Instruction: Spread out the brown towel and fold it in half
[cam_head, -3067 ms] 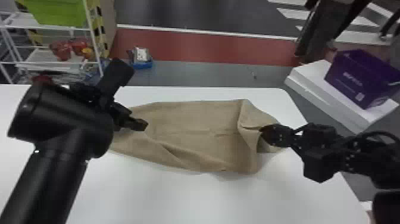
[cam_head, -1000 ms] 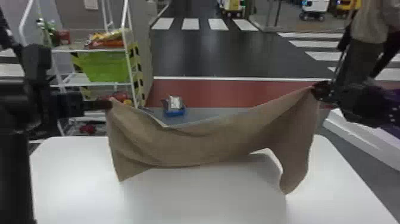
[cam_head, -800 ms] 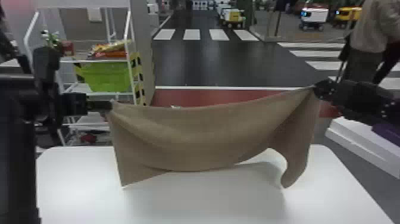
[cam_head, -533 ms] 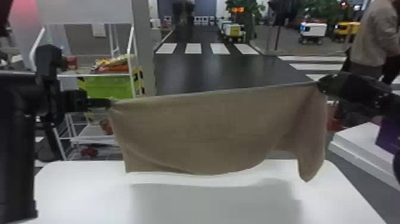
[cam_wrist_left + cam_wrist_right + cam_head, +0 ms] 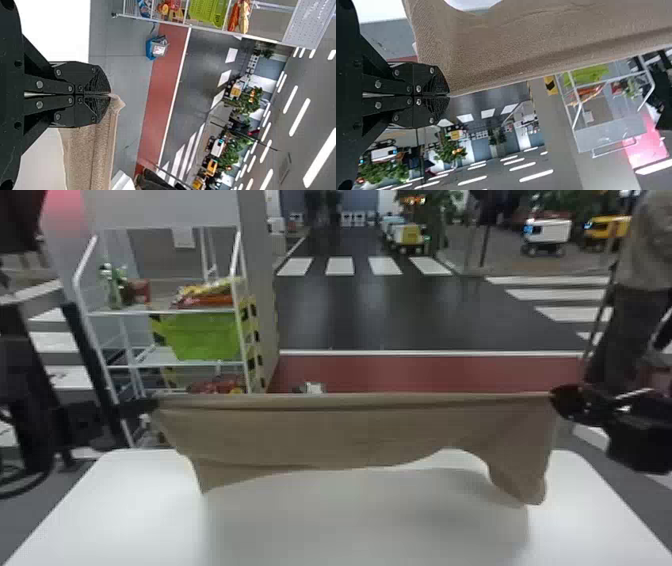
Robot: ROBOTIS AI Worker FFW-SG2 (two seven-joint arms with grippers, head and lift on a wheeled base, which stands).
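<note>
Head view: the soft brown cloth towel (image 5: 350, 435) hangs stretched between the black two-fingered left gripper (image 5: 154, 405) and the matching right gripper (image 5: 556, 396), top edge nearly straight, lower edge dipping at both ends over the smooth white table (image 5: 125, 510)! Left wrist view: the left gripper (image 5: 108, 95) has its flat fingers pressed together on a corner, a little peak poking past the tips. Right wrist view: the right gripper (image 5: 448, 96) pinches the opposite corner, fingers closed tight at their very tips!
</note>
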